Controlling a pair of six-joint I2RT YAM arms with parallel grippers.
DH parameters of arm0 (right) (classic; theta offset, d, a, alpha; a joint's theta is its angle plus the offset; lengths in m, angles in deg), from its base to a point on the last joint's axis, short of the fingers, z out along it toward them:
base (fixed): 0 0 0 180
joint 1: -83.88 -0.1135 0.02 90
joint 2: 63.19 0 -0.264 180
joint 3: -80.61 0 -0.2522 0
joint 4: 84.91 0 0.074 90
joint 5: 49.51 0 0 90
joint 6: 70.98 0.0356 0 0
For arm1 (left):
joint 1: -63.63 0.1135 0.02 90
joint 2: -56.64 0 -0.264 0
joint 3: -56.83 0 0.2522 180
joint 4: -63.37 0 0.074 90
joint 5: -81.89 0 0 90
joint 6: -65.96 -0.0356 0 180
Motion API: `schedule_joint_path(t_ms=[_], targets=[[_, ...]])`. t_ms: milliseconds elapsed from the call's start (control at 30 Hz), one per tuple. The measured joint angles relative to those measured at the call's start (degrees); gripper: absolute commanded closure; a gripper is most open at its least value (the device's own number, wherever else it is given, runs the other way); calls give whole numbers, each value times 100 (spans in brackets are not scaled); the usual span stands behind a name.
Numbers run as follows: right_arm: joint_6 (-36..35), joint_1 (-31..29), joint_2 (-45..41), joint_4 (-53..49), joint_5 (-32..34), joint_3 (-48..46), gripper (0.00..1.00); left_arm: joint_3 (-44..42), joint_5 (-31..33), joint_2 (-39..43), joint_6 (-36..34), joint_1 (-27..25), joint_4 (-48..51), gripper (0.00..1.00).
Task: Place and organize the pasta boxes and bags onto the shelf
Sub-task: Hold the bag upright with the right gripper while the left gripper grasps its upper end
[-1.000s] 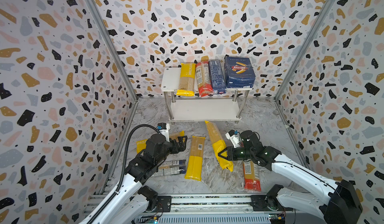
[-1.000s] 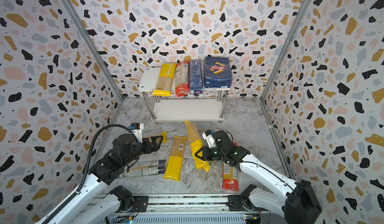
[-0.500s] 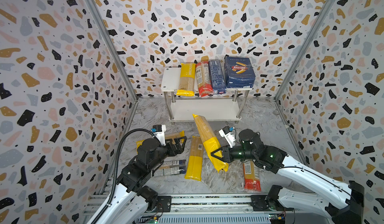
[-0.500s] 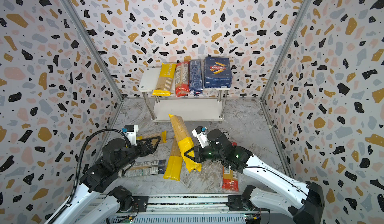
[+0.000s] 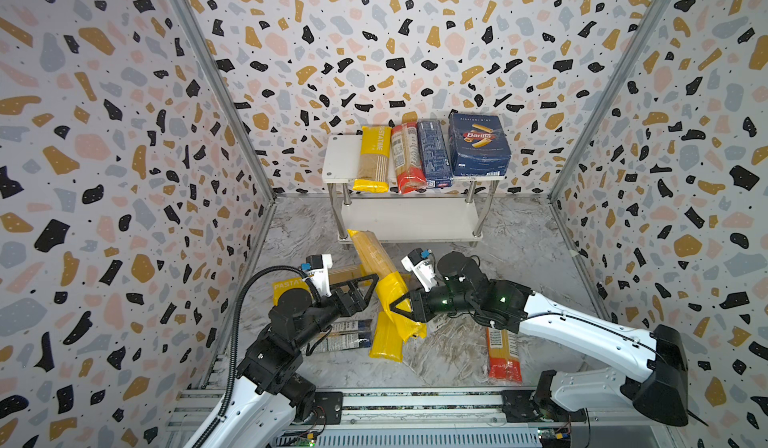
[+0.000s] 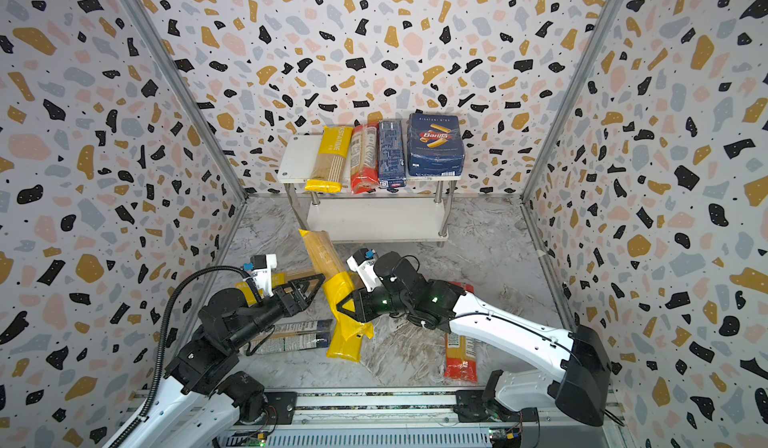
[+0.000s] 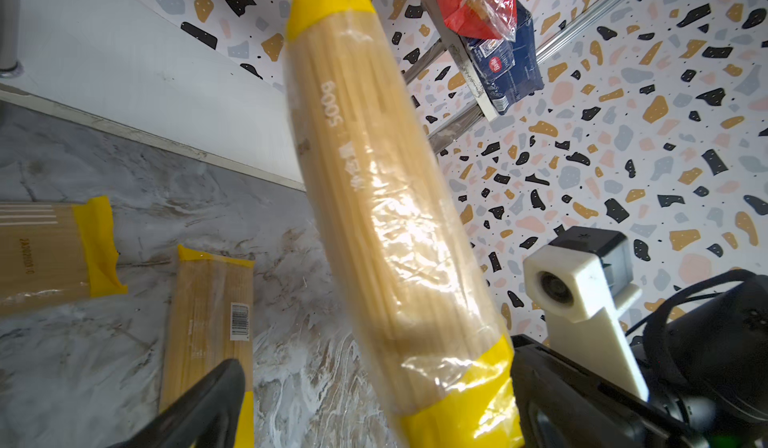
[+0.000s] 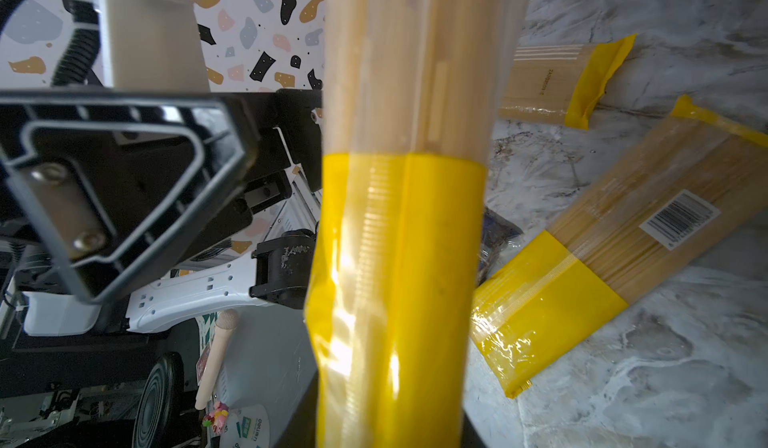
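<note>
In both top views the right gripper (image 5: 395,306) is clamped nearly closed on the yellow lower end of a spaghetti bag (image 5: 376,259). The bag is lifted off the floor at lower centre of the frame and tilted. Its far end points up-frame, near the front left leg of the shelf (image 5: 338,163). The left gripper (image 5: 369,289), just left of the bag, has its jaws spread wide and grips nothing.

The bag looks light. The strand bundle is stiff lengthwise but brittle, and the glossy film is probably slippery. Held by one end it will likely lever and sag, so a second hold near mid-length on the clear section seems wise. The lower board (image 5: 407,217) is bare.
</note>
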Motion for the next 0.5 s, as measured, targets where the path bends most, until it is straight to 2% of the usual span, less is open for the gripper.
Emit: schedule_joint_path(t_ms=[300, 500], targets=[[-17, -146, 466, 243, 81, 352, 87, -81, -57, 31, 289, 0, -409, 0], [-26, -249, 695, 334, 155, 535, 87, -90, -28, -136, 321, 0, -525, 5]])
